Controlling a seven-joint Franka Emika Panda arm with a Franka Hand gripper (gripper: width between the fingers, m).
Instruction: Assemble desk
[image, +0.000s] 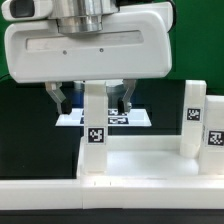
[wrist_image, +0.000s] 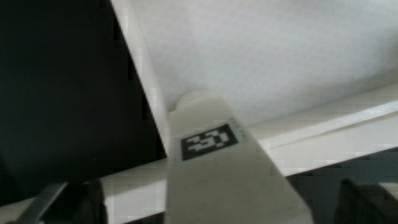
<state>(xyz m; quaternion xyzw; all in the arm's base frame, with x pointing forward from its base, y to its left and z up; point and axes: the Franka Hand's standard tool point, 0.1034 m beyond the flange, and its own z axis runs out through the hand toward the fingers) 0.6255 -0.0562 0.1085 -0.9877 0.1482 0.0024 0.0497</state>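
The white desk tabletop (image: 140, 152) lies with its raised rim facing up. One white square leg (image: 95, 128) with a black-and-white tag stands upright at its corner on the exterior view's left. My gripper (image: 92, 100) hangs over that leg, open, with a dark finger on each side and a gap to the leg on both. In the wrist view the same leg (wrist_image: 214, 150) rises between the dark fingers (wrist_image: 50, 205), with the tabletop (wrist_image: 267, 60) behind it. Two more tagged legs (image: 194, 122) (image: 215, 135) stand upright on the tabletop at the exterior view's right.
The marker board (image: 135, 119) lies flat on the dark table behind the gripper. A long white bar (image: 40, 198) runs across the front of the exterior view, just before the tabletop.
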